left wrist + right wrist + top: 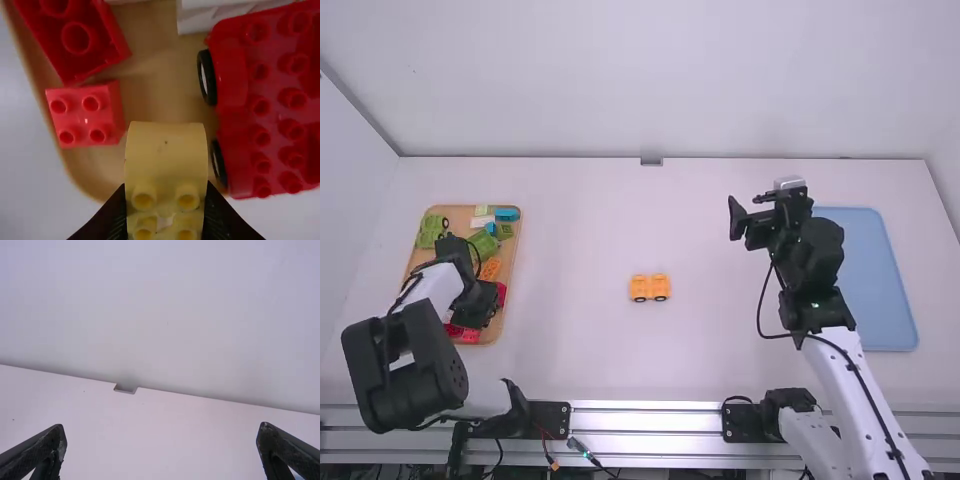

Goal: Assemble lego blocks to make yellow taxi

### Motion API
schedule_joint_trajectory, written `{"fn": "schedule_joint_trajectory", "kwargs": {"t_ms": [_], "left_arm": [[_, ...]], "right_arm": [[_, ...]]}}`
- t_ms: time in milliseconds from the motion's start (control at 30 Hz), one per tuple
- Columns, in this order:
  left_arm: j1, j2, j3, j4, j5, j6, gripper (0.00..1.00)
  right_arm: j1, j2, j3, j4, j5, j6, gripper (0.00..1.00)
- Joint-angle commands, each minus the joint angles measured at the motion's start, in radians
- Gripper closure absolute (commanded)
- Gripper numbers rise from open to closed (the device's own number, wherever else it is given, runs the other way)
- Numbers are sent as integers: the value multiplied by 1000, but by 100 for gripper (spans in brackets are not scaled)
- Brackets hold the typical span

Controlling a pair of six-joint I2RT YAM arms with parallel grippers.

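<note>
From where I stand, the left gripper [475,305] is down at the near part of the wooden tray [514,250], on the left side of the table [580,350]. Its fingers are clamped on a yellow block [166,162] with a rounded end and studs. I can't tell whether that block touches the tray. Around it I see a red wheeled base [237,120], a small red block [82,114], a larger red block [80,40] and a white block [230,11].

Farther up the tray are a green wheeled piece [428,232], a blue block [507,214] and an orange block [491,268].

Out in the middle of the table stands the yellow-orange wheeled base [650,288], well apart from both grippers. Over on the right, the right gripper [746,213] is raised above the table, fingers spread apart, just left of the blue tray [880,290].
</note>
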State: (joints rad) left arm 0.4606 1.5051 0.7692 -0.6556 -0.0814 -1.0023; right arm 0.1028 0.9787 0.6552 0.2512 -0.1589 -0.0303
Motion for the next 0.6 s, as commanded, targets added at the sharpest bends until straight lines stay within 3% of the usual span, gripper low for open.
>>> {"fn": "schedule_joint_trajectory", "kwargs": {"t_ms": [0,167,333,567], "left_arm": [[3,-15,39,-34,66,-96,98],[-1,-15,87,-143,153,-217,98],[-75,-15,127,-270,100,-462,98],[-293,-15,140,-154,97,-485,98]], "right_arm": [[3,2,39,-2,-1,5,1],[3,2,39,-12,-1,5,1],[3,2,39,-28,2,4,1],[3,2,39,-32,1,5,0]]}}
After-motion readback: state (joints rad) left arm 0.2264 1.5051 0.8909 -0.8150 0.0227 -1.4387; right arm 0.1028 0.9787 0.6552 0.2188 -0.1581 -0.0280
